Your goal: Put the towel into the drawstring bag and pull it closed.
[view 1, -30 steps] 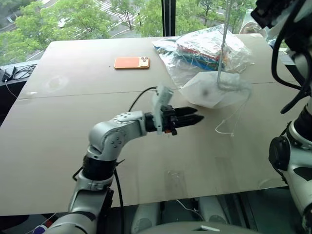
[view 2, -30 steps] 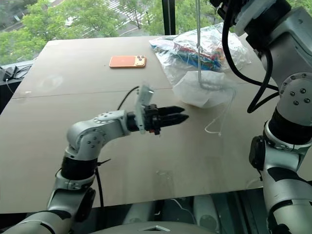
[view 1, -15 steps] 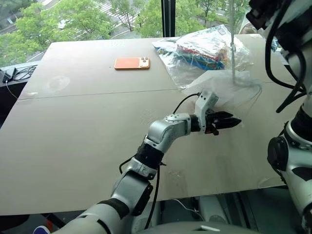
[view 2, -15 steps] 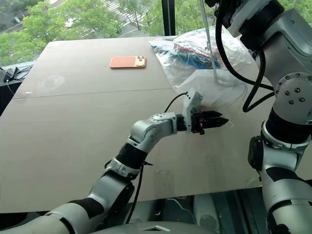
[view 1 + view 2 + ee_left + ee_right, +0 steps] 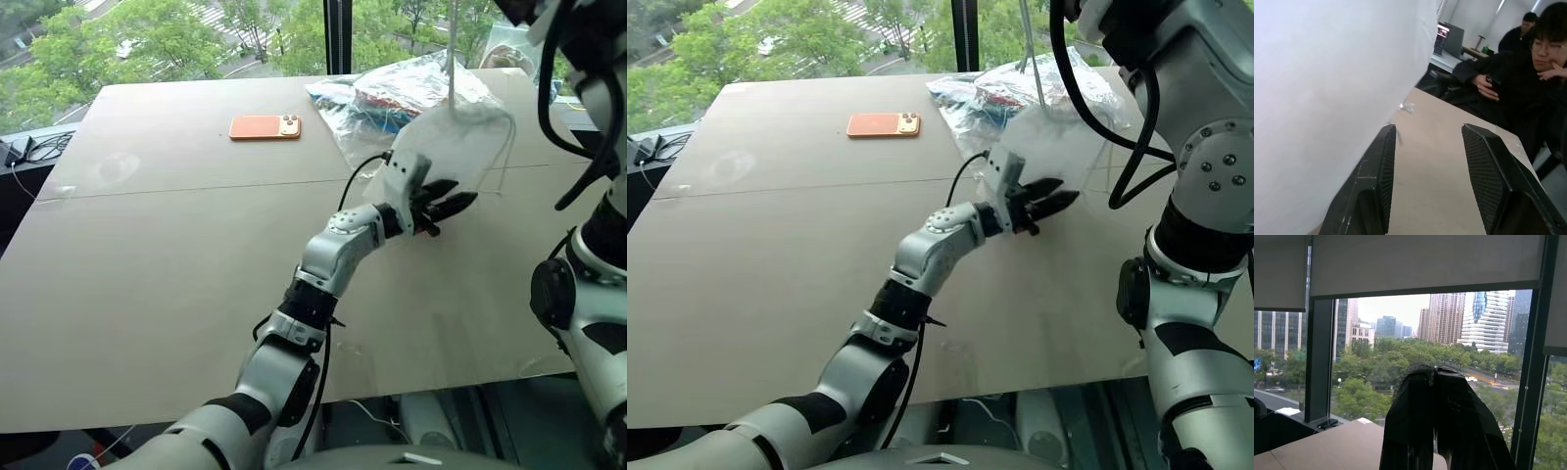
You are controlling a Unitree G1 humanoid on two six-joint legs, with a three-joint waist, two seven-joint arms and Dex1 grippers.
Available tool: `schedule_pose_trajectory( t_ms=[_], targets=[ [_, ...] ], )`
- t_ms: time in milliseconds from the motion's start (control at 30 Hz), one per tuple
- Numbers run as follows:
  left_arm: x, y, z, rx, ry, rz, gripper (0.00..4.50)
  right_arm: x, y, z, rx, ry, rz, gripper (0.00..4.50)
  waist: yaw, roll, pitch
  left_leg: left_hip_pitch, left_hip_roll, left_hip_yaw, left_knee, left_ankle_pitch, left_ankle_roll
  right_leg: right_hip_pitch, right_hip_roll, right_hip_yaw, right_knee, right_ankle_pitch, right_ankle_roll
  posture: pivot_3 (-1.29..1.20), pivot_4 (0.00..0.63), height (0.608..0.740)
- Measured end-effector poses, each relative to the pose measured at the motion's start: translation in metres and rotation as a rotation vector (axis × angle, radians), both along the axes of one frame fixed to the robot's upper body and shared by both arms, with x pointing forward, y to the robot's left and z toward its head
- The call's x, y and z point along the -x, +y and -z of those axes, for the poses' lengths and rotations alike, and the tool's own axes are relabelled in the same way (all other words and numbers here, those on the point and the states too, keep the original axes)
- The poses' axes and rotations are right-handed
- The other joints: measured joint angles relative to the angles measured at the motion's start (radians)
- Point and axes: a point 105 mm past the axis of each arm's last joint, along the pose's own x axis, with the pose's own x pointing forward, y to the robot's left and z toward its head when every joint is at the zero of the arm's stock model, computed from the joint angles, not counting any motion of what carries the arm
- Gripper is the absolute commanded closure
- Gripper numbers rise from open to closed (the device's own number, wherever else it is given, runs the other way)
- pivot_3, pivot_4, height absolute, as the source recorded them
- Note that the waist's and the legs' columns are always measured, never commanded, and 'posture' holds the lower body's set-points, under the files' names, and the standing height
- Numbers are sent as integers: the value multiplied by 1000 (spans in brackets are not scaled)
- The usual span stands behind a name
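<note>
Orange phone (image 5: 265, 126) lay far left-back on the bench (image 5: 147, 255), untouched, same spot as a sec ago. Left pincer (image 5: 453, 204) had swung across from mid-bench toward the right over the last sec, and now sat right at the lower edge of the drawstring bag (image 5: 460, 147); its fingers (image 5: 1376, 186) stood apart w/ nothing between them, the bag's white wall just beside one finger in the left wrist view, touching or not I couldn't tell. Bag itself had come up off the bench: a sec ago it lay slumped w/ a rounded lump and a dark mark inside, now it hung as a pale translucent sheet from the cord (image 5: 452, 49), in front of the big clear plastic bag of colourful cloths (image 5: 411, 93). Towel not clearly visible now; judged to be inside the bag, but couldn't confirm from these views. Right pincer (image 5: 1434, 382) was clenched tight, raised high at the right, fingers pressed together against the window view; the cord ran up toward it, so prob. pinching the cord, though the string itself wasn't visible between the fingers. Meaning for the task: insertion looked done, closing in progress. Left pincer seemed placed to hold the bag body so the cord pull could cinch the mouth. Risk: thin fabric slipping from an unclosed grip.
</note>
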Motion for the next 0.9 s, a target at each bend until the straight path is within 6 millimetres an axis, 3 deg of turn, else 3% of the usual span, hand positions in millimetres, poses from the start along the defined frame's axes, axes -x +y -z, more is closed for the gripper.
schedule_pose_trajectory(
  t_ms=[233,333,500,633,733,767,900],
  targets=[
    [-22,87,-26,26,-28,-32,2335,-2,0,-7,-5,9,-33,4500,-7,0,0,0,0,-1,0,0,0,0,0,-1,0,0,0,0,150,740],
    [-35,107,-30,23,-33,-93,2335,-2,1,-10,-3,11,-46,4500,0,0,0,-1,-1,-2,0,0,0,0,0,-2,-1,0,0,0,150,740],
    [-51,111,-30,31,-33,-153,2335,5,7,-22,-4,-21,-90,4500,9,0,0,-2,-1,-3,0,0,0,0,-1,-3,-1,0,0,0,150,740],
    [-51,106,-36,44,-52,-135,2335,8,10,-27,-5,-33,-113,4500,11,0,0,-2,-1,-2,-1,0,0,0,-1,-2,-1,0,0,0,150,740],
    [-28,112,-31,35,-12,1,2335,2,7,-18,5,-10,-89,4500,-2,1,0,-1,0,-2,-1,0,0,0,-1,-1,-1,0,0,0,150,740],
    [-12,116,-23,16,29,80,2335,-4,4,-12,7,11,-70,4500,-9,1,0,-1,0,-1,-1,0,0,-1,0,0,-1,0,0,0,150,740],
    [21,108,-1,-28,132,223,2335,-7,0,-9,0,24,-45,4500,-8,4,2,-1,0,-2,-1,0,0,-1,0,-1,0,0,0,0,150,740]
  ],
)
